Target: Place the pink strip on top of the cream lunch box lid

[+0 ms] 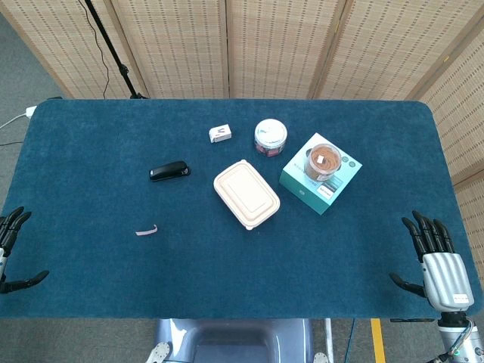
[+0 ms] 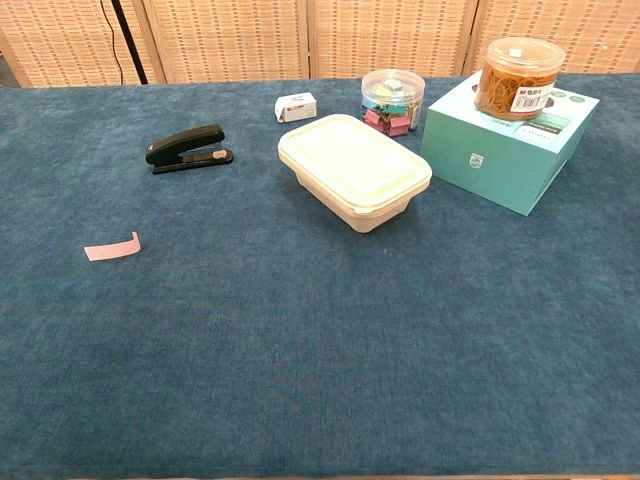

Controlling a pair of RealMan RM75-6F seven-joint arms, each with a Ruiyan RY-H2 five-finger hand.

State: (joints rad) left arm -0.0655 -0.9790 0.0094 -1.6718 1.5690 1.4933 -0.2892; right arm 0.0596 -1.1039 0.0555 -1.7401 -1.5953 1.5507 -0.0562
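Note:
A small pink strip (image 1: 147,231) (image 2: 112,248) lies flat on the blue table cloth, left of centre, one end curled up. The cream lunch box (image 1: 246,193) (image 2: 354,170) stands closed near the middle, its lid bare. My left hand (image 1: 9,249) shows only at the left edge of the head view, fingers spread, well left of the strip and holding nothing. At the table's front right corner my right hand (image 1: 436,261) is open with fingers apart, far from the box. Neither hand appears in the chest view.
A black stapler (image 1: 169,171) (image 2: 188,147) lies behind the strip. A small white box (image 1: 220,134) (image 2: 296,107), a clear jar of clips (image 1: 270,137) (image 2: 392,101) and a teal box (image 1: 320,184) (image 2: 508,140) with a jar of rubber bands (image 1: 324,161) (image 2: 517,76) stand behind and right of the lunch box.

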